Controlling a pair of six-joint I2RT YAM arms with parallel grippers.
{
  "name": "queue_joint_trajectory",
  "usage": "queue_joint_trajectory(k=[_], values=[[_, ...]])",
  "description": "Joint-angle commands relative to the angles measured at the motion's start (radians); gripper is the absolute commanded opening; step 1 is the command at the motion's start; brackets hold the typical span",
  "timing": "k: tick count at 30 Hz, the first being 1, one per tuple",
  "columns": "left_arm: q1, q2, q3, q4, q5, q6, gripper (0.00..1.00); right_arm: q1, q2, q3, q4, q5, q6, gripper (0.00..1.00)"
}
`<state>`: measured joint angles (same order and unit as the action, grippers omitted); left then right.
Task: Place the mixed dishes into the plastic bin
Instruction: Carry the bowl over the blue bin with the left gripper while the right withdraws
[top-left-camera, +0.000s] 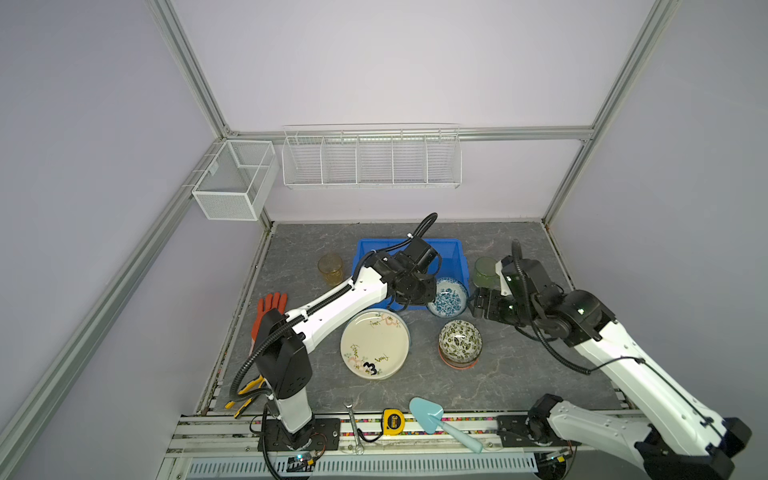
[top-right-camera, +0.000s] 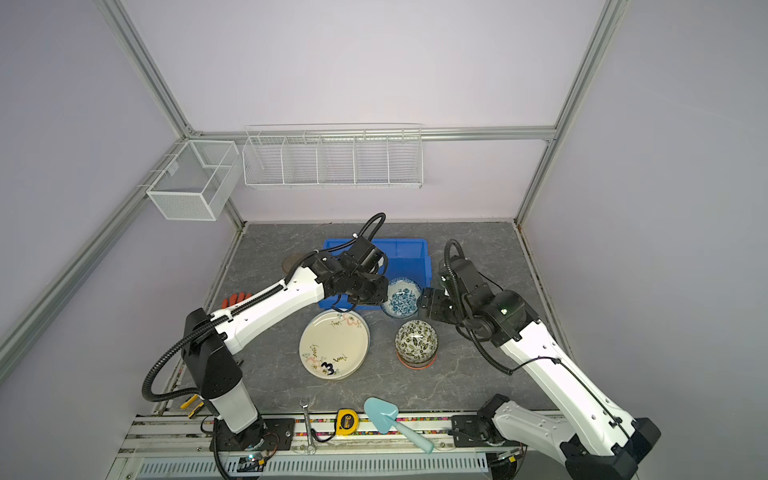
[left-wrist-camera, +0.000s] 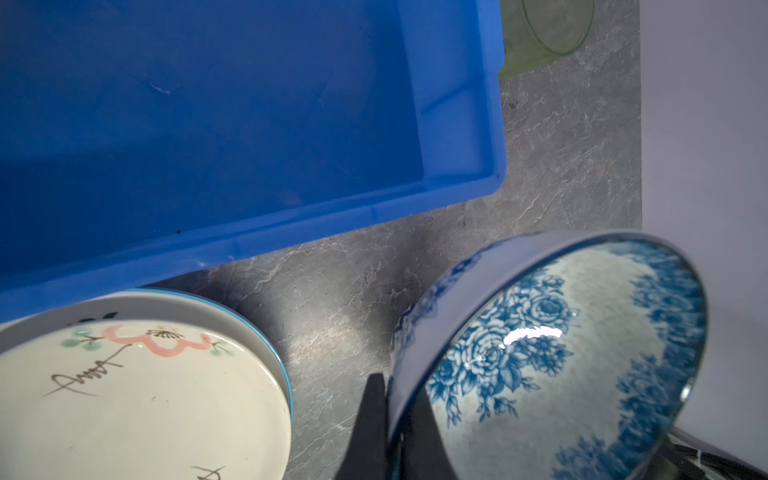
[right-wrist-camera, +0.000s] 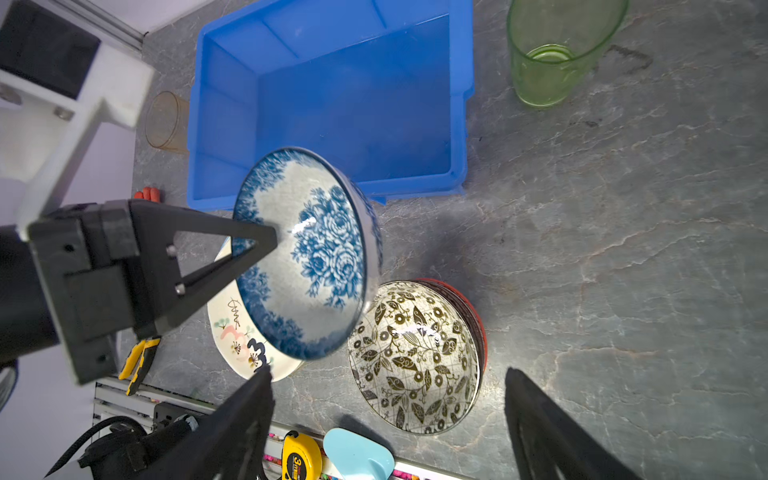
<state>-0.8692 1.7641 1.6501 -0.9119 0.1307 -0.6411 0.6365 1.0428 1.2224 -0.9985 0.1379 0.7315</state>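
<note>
Plainly, cream plate (top-left-camera: 374, 345) marked "3", yellow tape measure (right-wrist-camera: 300, 459) labelled "3"

Green cup (left-wrist-camera: 544, 29) cropped in left wrist view; orange bowl (top-left-camera: 459, 365) mostly hidden (under leaf bowl (top-left-camera: 460, 338)).

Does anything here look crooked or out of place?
Only the blue-white bowl: it hangs steeply tilted, almost on edge, pinched by its rim in the left hand, near the front corner of the bin and not in it. The bin looks empty. Nothing seems spilled or broken.
</note>
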Motion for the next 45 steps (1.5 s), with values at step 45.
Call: queue_joint_trajectory(k=[45], values=[[0.142,0.54,0.715,-0.216,-0.087,0.184,0.0,-0.132,-0.048,-0.084,-0.091,-0.085,-0.092,0.88]])
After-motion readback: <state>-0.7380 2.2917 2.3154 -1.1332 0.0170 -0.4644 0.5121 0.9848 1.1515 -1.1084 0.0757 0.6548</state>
